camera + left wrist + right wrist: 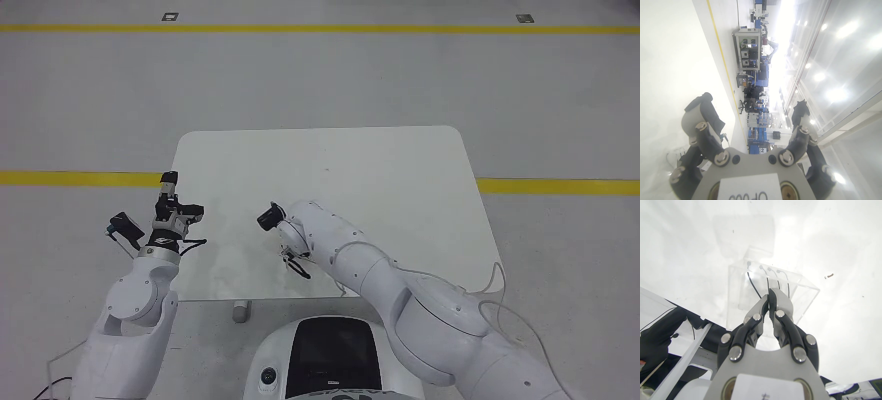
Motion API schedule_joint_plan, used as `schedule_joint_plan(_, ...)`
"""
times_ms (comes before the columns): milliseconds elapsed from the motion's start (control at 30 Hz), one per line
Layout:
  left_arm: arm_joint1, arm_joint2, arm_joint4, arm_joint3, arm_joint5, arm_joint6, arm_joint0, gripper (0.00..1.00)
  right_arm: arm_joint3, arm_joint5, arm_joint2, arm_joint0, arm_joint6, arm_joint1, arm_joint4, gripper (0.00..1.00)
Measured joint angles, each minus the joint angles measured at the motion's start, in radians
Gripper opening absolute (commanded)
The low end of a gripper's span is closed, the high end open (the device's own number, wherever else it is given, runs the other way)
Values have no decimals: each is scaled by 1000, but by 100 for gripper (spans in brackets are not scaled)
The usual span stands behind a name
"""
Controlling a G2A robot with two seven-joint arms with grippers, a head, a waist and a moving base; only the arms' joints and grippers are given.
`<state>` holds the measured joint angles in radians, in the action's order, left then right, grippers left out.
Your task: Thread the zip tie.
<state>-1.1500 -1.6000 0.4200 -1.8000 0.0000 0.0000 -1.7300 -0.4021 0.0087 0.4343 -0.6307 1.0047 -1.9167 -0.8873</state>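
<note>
Right claw (769, 295) closed, apparently pinching a black zip tie (767, 282) at the clear box (804, 302), near the tabletop's (400, 180) front edge. Left claw (753, 99) open, empty, by the left edge. Best kept pinched firmly, tail drawn straight through its hole.

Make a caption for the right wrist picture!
Right gripper, jaws shut, pinches one black zip tie of four on a clear box.

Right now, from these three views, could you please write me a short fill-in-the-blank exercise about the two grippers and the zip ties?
1. The clear box holds ___ black zip ties.
2. The left gripper is ___, with nothing between its fingers.
3. The right gripper is ___, its fingertips pressed together.
Missing words: four; open; shut.
</note>
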Motion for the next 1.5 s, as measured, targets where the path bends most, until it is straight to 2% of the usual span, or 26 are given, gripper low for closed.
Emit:
schedule_joint_plan(367,0,0,0,0,0,0,0,100,-11,19,13,1,-4,-3,-22,0)
schedule_joint_plan(867,0,0,0,0,0,0,0,100,-78,41,40,-10,4,23,-78,0)
schedule_joint_plan(1167,0,0,0,0,0,0,0,100,-163,41,67,-42,5,57,-122,0)
schedule_joint_plan(1500,0,0,0,0,0,0,0,100,-307,35,124,-87,53,117,-188,0)
